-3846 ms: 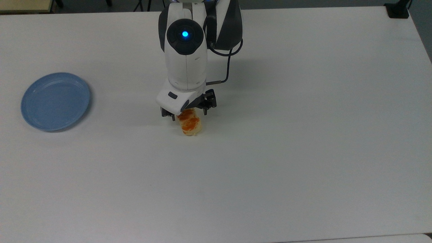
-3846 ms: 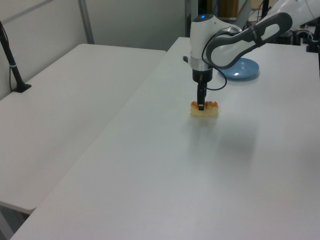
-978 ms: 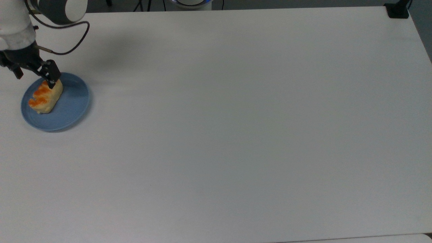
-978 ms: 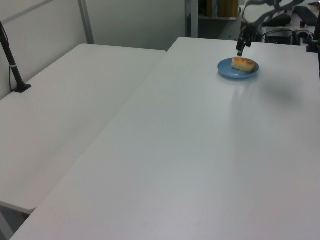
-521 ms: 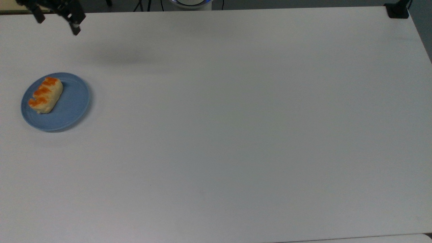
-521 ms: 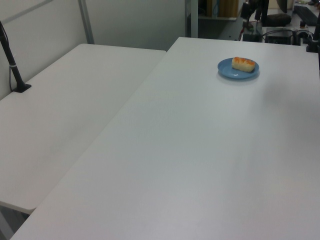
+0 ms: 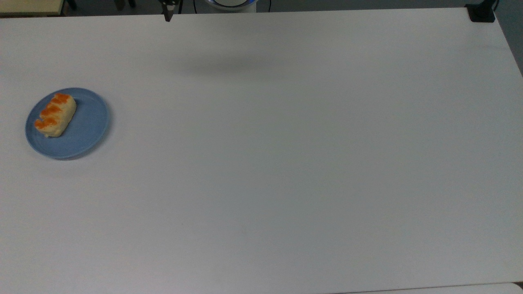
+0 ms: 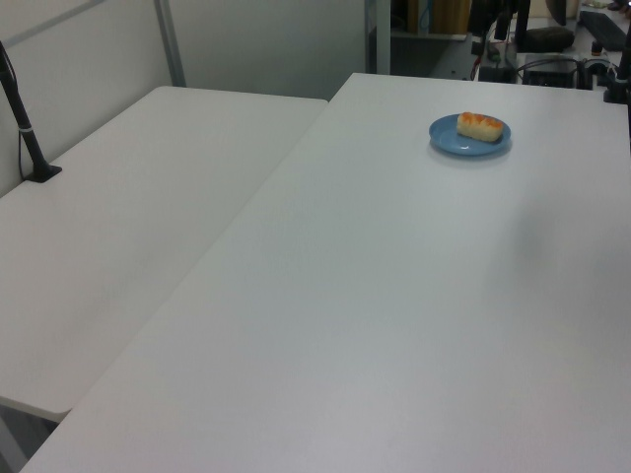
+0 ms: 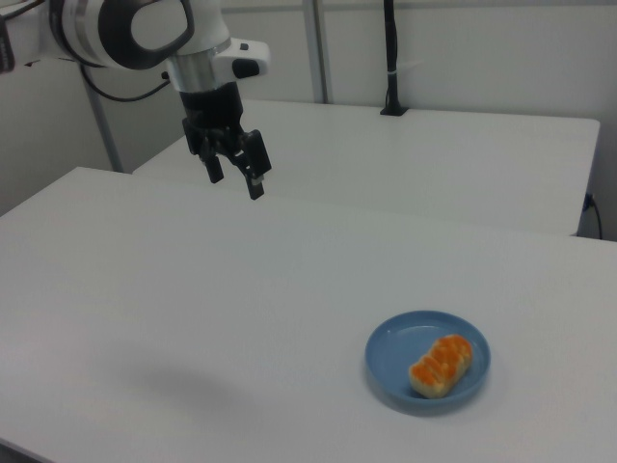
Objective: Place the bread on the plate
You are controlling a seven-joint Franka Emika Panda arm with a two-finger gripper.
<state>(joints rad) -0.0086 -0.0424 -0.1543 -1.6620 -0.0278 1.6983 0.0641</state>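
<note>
Lying on the plate is the bread, a small pale-yellow bun with three orange-glazed bumps along its top. In the top view the pair sits at the left edge of the frame, a little above the middle, and the bun rests toward the plate's upper-left part, angled so that one end points up and to the right. In the left view the plate is in the upper right of the frame with the bread on it, and in the right view the plate sits at the lower right with the bread lying across its middle.

The gripper hangs in the air at the upper left of the right view, well apart from the plate and high above the white table. Its two black fingers are spread, with a clear gap between them and nothing held. In the top view a dark fingertip pokes in at the top edge, left of centre, and a soft shadow lies on the table below it. A second white table stands alongside in the left view, filling the left half of the frame.
</note>
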